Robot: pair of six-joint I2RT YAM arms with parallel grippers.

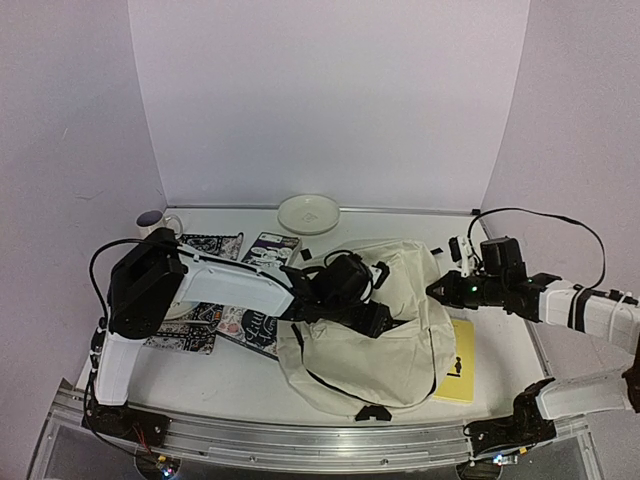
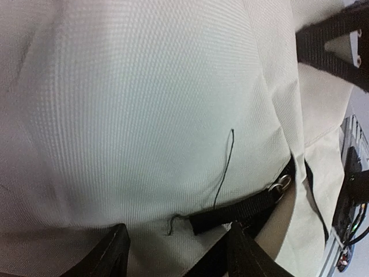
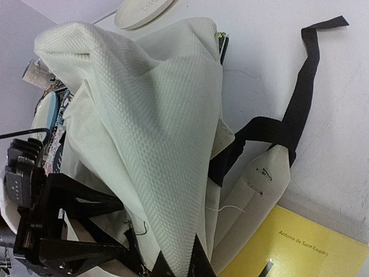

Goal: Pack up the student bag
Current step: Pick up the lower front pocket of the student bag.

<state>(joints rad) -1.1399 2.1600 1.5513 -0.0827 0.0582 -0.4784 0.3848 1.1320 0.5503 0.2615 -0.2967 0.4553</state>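
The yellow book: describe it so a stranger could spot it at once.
Find the big cream bag in the middle of the table. The book lies flat at its right edge. It is the only bright yellow thing there, with small dark print.

The yellow book (image 3: 300,248) just beside the bag (image 3: 155,115) carries "Antoine de Saint-Exupéry" in small dark print on its cover. Raised lettering on the plate (image 3: 141,11) beyond the bag is too blurred to read.
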